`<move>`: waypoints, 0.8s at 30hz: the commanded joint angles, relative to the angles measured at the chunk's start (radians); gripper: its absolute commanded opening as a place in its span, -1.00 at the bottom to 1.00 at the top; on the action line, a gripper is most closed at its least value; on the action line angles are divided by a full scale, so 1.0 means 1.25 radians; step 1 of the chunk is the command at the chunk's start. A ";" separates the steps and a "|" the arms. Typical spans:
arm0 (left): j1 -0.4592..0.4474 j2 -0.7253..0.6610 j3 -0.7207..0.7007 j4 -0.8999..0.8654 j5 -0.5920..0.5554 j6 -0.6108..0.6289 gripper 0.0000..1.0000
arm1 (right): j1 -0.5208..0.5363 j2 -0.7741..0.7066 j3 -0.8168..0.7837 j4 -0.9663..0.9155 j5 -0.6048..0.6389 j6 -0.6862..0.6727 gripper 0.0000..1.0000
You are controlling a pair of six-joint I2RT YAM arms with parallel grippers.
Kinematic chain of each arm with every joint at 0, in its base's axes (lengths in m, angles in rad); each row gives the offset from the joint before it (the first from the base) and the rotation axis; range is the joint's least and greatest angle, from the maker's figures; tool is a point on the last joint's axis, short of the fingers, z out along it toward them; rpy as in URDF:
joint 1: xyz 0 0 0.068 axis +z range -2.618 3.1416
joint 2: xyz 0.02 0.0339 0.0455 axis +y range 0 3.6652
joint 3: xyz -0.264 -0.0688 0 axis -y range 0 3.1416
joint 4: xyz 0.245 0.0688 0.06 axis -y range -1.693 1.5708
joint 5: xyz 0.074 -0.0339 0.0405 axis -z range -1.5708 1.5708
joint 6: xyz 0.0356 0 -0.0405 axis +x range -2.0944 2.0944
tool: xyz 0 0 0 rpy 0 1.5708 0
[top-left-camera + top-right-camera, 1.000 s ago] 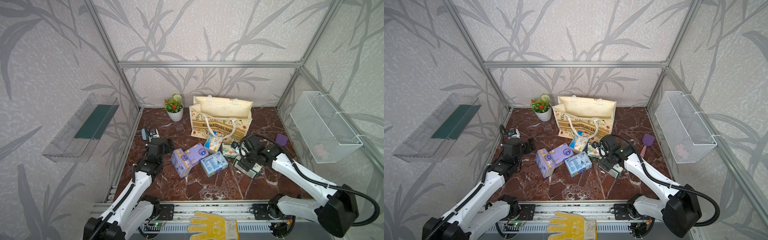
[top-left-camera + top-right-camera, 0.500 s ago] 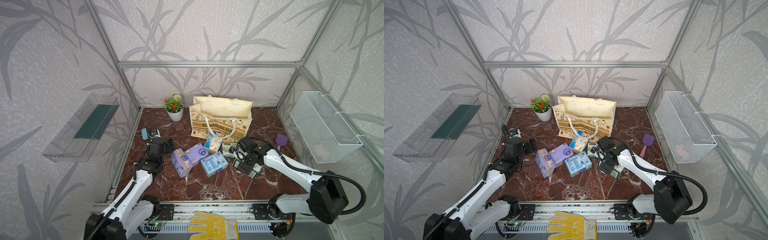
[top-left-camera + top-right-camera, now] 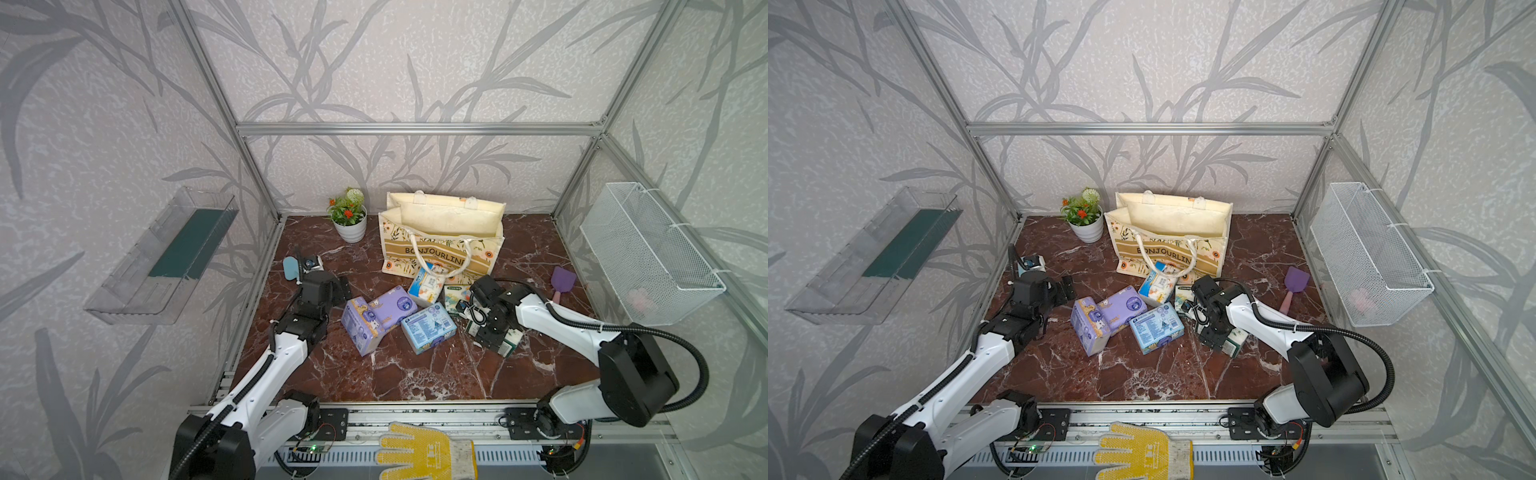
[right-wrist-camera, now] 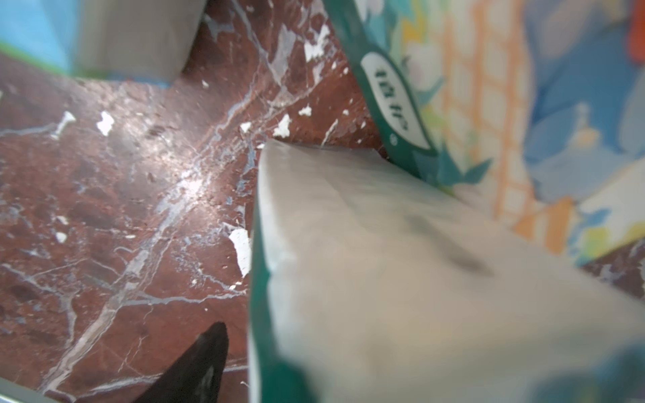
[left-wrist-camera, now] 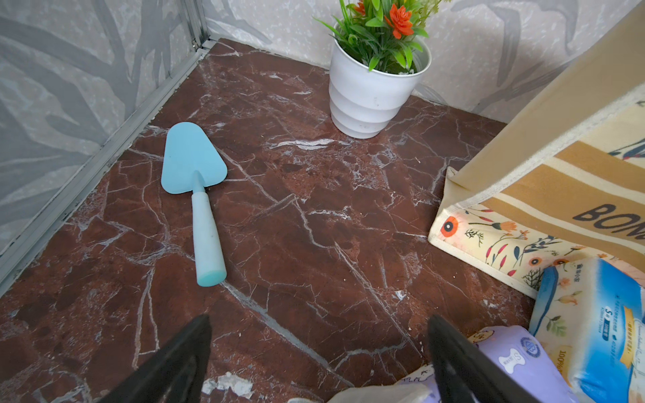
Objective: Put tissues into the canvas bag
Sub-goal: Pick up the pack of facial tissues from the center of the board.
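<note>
While the left gripper (image 5: 319, 335) spreads its jaws over open marble floor (image 5: 314, 209), the right gripper (image 3: 490, 334) sits on a green-white pack (image 3: 510, 341) (whether it pinches, I cannot tell); other tissues (image 3: 428, 328) crowd the front edge of the canvas bag (image 3: 442, 224).

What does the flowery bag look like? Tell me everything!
The canvas bag is cream fabric with a tan band reading BONJOURLINE, flower prints and a white looped handle down its front. It stands upright and open at the back of the table, beside a flowerpot. A blue-white tissue pack seems to lean on it.
</note>
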 commanded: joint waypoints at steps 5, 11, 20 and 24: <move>-0.004 -0.005 0.042 -0.019 -0.006 0.003 0.89 | -0.003 -0.013 -0.014 0.014 -0.061 -0.009 0.18; -0.003 0.005 0.066 -0.023 -0.003 0.007 0.91 | -0.004 -0.030 -0.010 0.017 -0.077 -0.012 -0.13; -0.003 0.009 0.098 -0.028 0.005 0.013 0.90 | -0.013 -0.155 0.009 0.029 -0.143 0.000 -0.23; -0.003 0.033 0.143 -0.033 0.020 0.037 0.91 | -0.015 -0.229 0.027 0.029 -0.191 0.017 -0.23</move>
